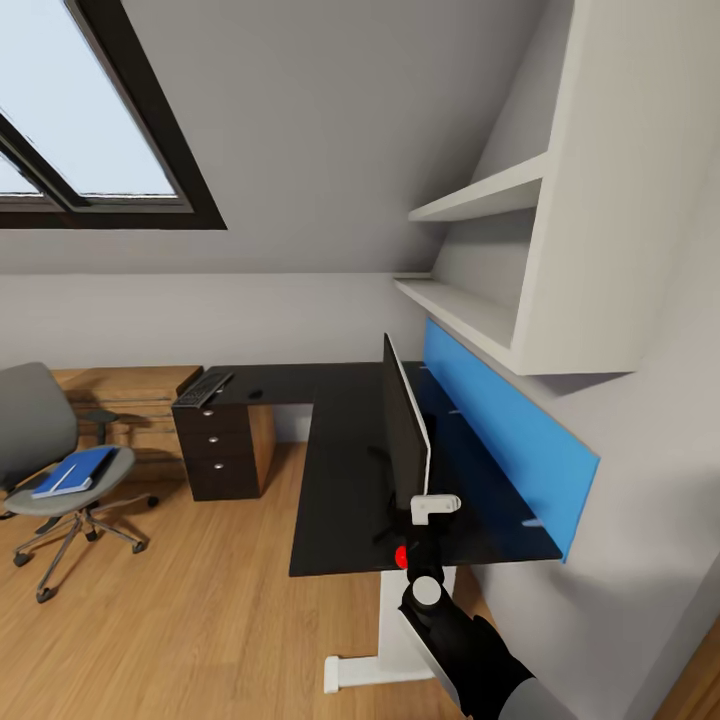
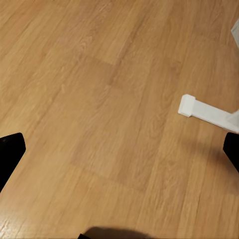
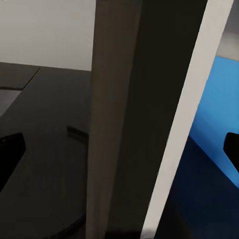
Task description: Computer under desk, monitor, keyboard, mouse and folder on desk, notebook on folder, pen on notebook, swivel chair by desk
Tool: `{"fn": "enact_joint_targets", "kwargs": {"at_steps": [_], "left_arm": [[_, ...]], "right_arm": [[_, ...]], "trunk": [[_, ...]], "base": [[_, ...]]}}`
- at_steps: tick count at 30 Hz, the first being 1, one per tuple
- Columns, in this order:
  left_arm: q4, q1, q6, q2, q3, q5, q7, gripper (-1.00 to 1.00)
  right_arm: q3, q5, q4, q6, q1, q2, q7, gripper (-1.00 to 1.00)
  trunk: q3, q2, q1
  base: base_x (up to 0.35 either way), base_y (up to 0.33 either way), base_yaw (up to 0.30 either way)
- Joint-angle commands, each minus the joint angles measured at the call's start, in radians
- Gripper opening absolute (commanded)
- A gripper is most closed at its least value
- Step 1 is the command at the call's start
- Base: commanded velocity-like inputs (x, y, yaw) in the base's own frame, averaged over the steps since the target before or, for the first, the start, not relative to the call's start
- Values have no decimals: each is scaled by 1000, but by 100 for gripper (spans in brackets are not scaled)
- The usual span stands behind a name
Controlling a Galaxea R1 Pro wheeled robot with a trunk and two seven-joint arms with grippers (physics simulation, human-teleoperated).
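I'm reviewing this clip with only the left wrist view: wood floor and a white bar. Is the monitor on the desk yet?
Observer: Yes. In the head view the monitor stands on the desk, seen nearly edge-on in front of the blue back panel.
Operator: And the folder?
Observer: The folder lies on the seat of the swivel chair, off to the left of the desk, with the pen on top of it.
Operator: Keyboard and mouse?
Observer: The keyboard lies at the desk's far end above the drawers; the mouse sits beside it, a little apart.
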Motion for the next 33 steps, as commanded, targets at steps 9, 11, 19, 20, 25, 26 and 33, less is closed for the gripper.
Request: {"fn": "enact_joint_targets", "kwargs": {"at_steps": [9, 11, 19, 20, 25, 26, 33], "left_arm": [[1, 0, -2, 0, 2, 7, -7, 100], [1, 0, -2, 0, 2, 7, -7, 100], [1, 0, -2, 0, 2, 7, -7, 100], [1, 0, -2, 0, 2, 7, -7, 100], [1, 0, -2, 1, 2, 7, -7, 100], [1, 0, -2, 1, 2, 7, -7, 100], [1, 0, -2, 1, 2, 7, -7, 100]], "right_arm": [[5, -8, 1, -7, -1, -1, -6, 100], [5, -8, 1, -7, -1, -1, -5, 100], [5, -8, 1, -7, -1, -1, -6, 100], [5, -8, 1, -7, -1, -1, -6, 100], [5, -9, 1, -7, -1, -1, -6, 100], [5, -9, 1, -7, -1, -1, -6, 100], [5, -9, 1, -6, -1, -1, -6, 100]], "trunk": [[0, 0, 1], [0, 0, 1], [0, 0, 1], [0, 0, 1], [0, 0, 1], [0, 0, 1], [0, 0, 1]], "base": [[241, 0, 0], [98, 0, 0], [26, 0, 0], [5, 0, 0], [2, 0, 0], [1, 0, 0], [68, 31, 0]]}}
